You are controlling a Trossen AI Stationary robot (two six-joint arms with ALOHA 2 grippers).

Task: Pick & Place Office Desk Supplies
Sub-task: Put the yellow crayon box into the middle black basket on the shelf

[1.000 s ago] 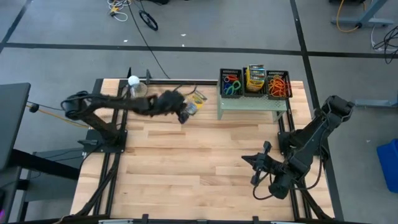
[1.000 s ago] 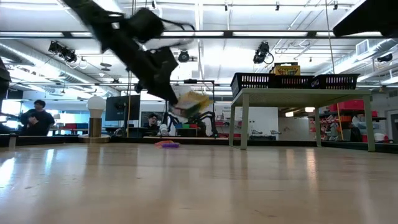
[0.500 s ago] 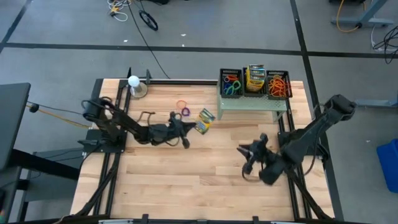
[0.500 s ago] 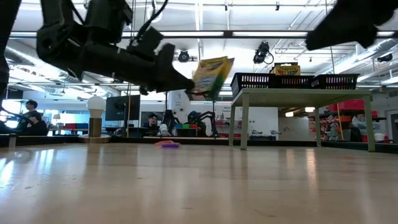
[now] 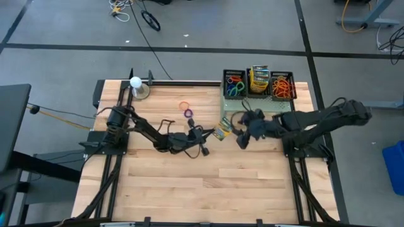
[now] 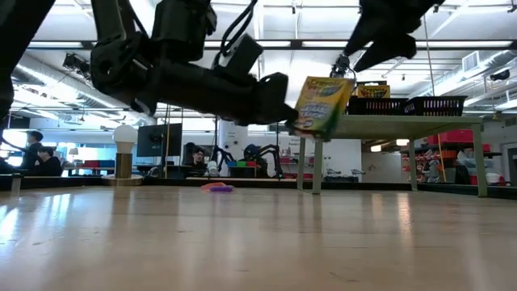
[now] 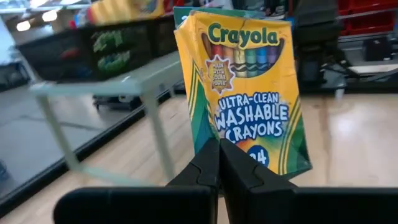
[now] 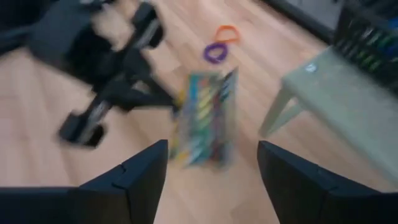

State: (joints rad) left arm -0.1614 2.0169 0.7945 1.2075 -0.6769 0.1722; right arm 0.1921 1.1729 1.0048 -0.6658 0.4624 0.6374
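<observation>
A yellow-and-green crayon box [image 7: 249,93] hangs above the table's middle [image 5: 220,132], just left of the pale green stand [image 5: 255,104]. My left gripper [image 7: 219,163] reaches out level from the left [image 5: 210,133] and is shut on the box. My right gripper [image 8: 211,180] stands open just right of the box [image 5: 240,127], tipped down toward it and apart from it; the box [image 8: 205,118] shows blurred beyond its fingers. An orange band [image 5: 184,105] and a purple ring [image 5: 188,113] lie flat on the table. My left gripper pinches the crayon box's bottom edge [image 7: 214,138], near one lower corner, between its two fingers. The fingers come level from the table's left. The box stands roughly upright above them, label toward the wrist camera, lifted clear of the table [image 6: 321,105].
The stand carries three black baskets [image 5: 235,84] [image 5: 259,81] [image 5: 283,85] holding rings, crayon boxes and bands. A white ball on a round base [image 5: 135,82] stands at the far left. Bare wood [image 5: 208,183] spreads across the near half of the table.
My left gripper has carried the crayon box from the far side toward the table's middle and right, levelling out; the box now stands upright beside the stand. My right gripper has risen from the near right and swung toward the far side, up to the box.
</observation>
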